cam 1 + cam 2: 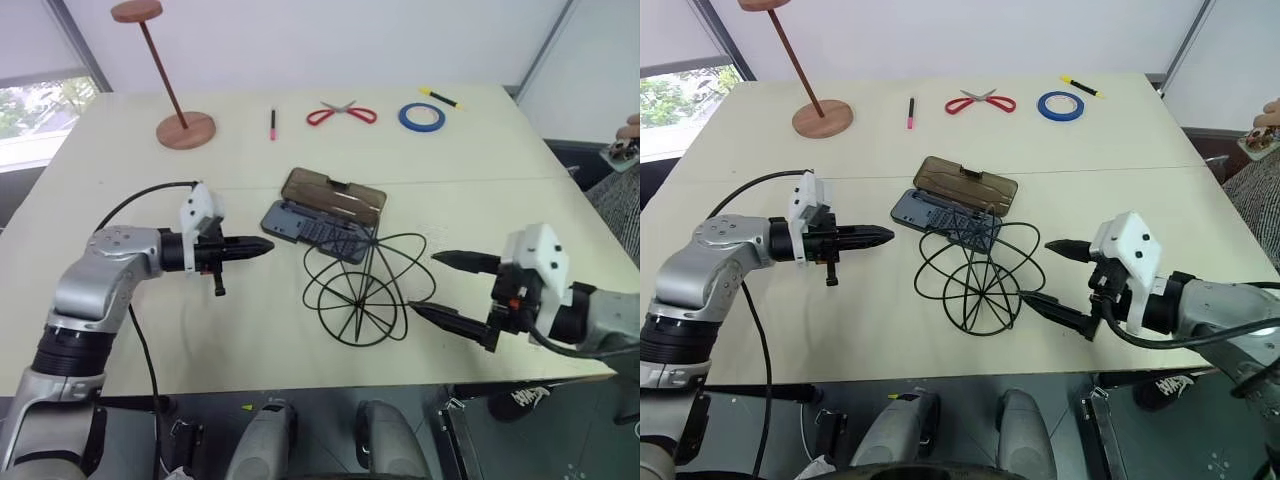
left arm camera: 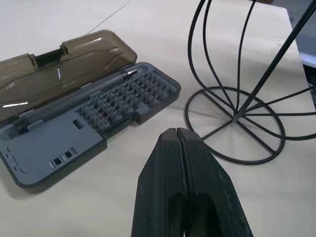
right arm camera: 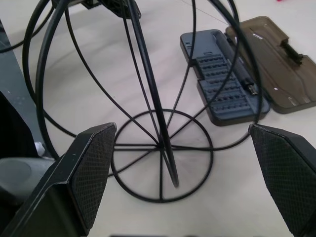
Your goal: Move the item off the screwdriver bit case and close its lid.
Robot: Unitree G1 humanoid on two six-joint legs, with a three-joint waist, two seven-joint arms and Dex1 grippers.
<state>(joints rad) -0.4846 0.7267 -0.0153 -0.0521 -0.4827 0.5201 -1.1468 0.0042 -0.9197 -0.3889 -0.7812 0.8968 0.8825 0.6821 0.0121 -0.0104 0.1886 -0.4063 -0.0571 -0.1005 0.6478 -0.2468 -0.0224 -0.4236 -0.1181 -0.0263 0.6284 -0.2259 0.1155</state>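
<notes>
Wire cage set on the table beside an open bit case, with one robot gripper to each side.

The black wire cage (image 1: pixel 368 290) stands upright on its round base ring on the table (image 1: pixel 480 160), just beside the bit case (image 1: pixel 315 228) and clear of it. The case lies open, its brown lid (image 1: pixel 335 195) folded back flat on the side away from the robot, rows of bits exposed. The right gripper (image 1: pixel 448 290) has its two fingers spread wide, holding nothing, pointing at the cage. The left gripper (image 1: pixel 262 247) has its fingers pressed together, empty, near the case's left end. Farther back lie a wooden stand (image 1: pixel 183 128), a red pen (image 1: pixel 272 123), scissors (image 1: pixel 341 113) and a blue tape roll (image 1: pixel 421 117).
</notes>
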